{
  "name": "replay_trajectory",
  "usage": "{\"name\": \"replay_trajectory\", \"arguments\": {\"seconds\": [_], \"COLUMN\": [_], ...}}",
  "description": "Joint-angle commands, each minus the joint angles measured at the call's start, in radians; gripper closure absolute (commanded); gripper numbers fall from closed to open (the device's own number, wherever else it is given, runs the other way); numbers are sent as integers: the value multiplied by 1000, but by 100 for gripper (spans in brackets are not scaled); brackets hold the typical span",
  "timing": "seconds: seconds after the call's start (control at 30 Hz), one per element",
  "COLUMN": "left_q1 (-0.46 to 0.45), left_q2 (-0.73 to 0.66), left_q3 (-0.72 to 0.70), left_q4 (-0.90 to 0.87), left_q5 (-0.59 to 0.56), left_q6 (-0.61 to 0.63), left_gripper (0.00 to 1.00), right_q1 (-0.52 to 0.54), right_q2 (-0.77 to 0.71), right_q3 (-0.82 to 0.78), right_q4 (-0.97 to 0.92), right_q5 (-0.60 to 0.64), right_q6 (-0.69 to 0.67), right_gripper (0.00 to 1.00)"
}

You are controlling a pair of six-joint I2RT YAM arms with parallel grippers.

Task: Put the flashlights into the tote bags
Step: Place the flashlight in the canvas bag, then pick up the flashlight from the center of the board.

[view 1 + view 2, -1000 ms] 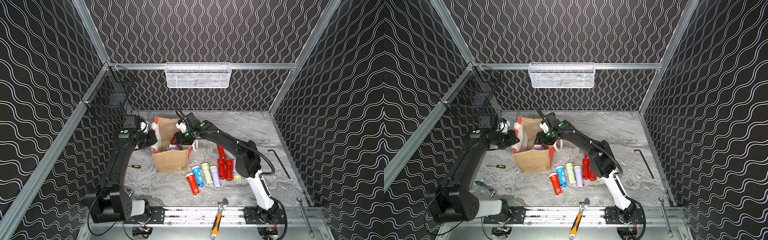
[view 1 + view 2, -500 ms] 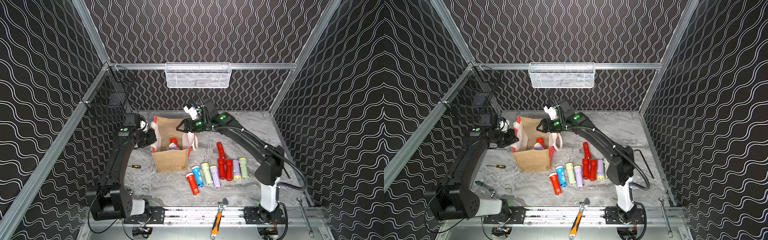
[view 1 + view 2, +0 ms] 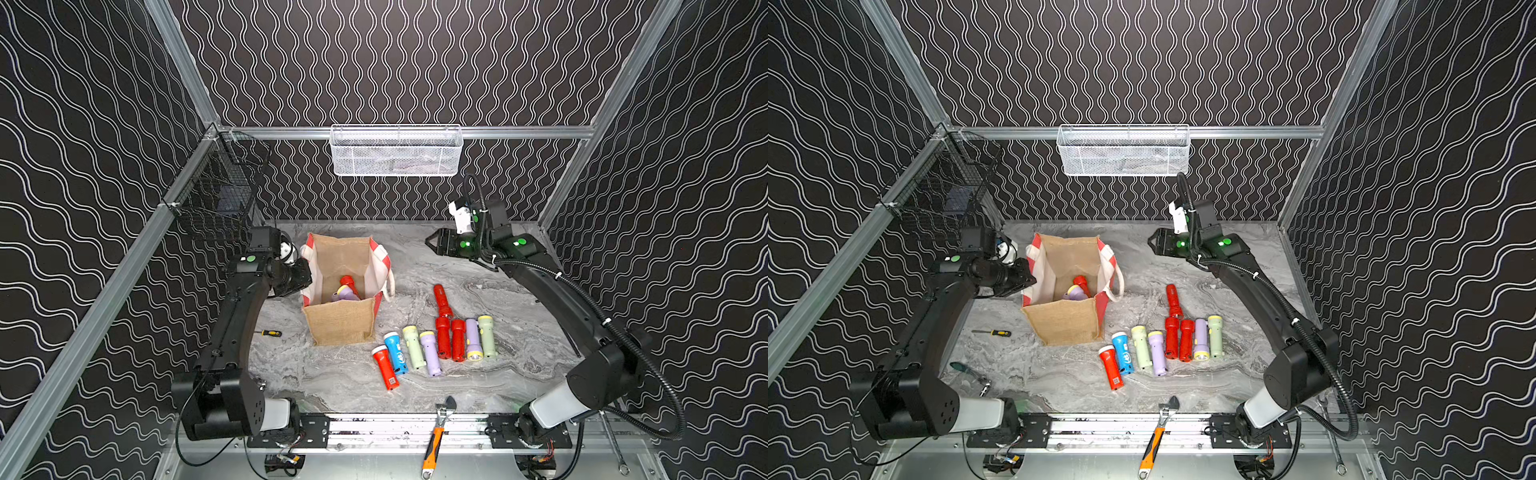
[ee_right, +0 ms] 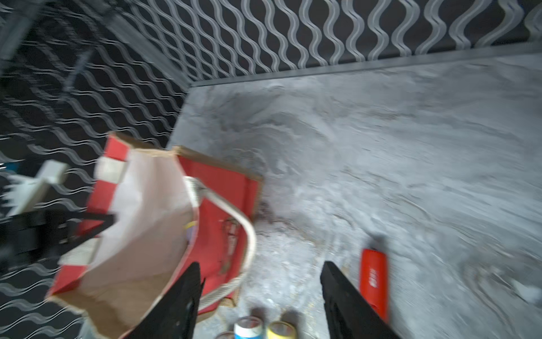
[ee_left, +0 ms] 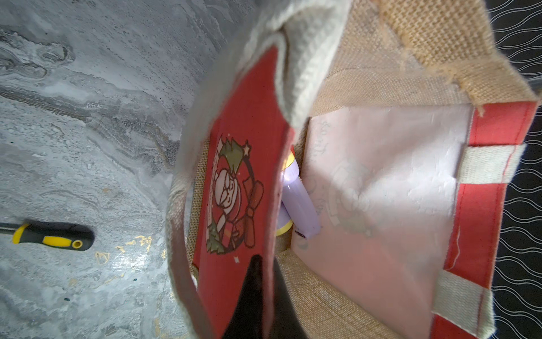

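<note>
The burlap tote bag (image 3: 338,322) (image 3: 1065,320) stands open at centre-left. My left gripper (image 3: 305,272) (image 5: 265,264) is shut on its red side panel (image 5: 243,164). Inside lie a red flashlight (image 3: 348,284) and a lilac flashlight (image 3: 348,294) (image 5: 296,199). Several flashlights lie in a row to the bag's right, from a red one (image 3: 385,368) and a blue one (image 3: 395,352) to a pale green one (image 3: 487,336); another red one (image 3: 441,297) (image 4: 374,278) lies behind them. My right gripper (image 3: 430,242) (image 3: 1152,243) (image 4: 261,273) hangs open and empty, high to the bag's right.
A yellow-black screwdriver (image 3: 271,333) (image 5: 52,236) lies left of the bag. An orange-handled wrench (image 3: 434,436) rests on the front rail. A white mesh basket (image 3: 397,151) hangs on the back wall, a black wire basket (image 3: 216,195) on the left wall.
My right arm has pulled out from over the bag, risen and swung right, its gripper empty. A red flashlight now shows inside the bag. The left arm has not moved.
</note>
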Motion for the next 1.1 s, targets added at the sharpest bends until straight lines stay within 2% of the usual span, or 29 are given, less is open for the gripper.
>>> {"name": "replay_trajectory", "arguments": {"seconds": [0.0,0.3,0.43,0.83,1.07], "left_q1": [-1,-1,-2,0,-1], "left_q2": [4,0,-1,4,3], "left_q3": [15,26,29,17,17], "left_q4": [1,-21,-23,-3,-9], "left_q5": [-8,-28,-35,-24,-31], "left_q6": [0,9,10,8,20], "left_gripper": [100,100,100,100,100], "right_q1": [-30,-48,-49,-36,17], "right_q2": [-11,99,144,208,275], "right_q3": [-48,-114,-134,-243,-209], "right_q4": [-39,-116,-124,-52,-63], "right_q5": [86,174,211,133,172], "right_q6": [-31,-46,-44,14,8], "right_gripper": [34,34,29,24,24]}}
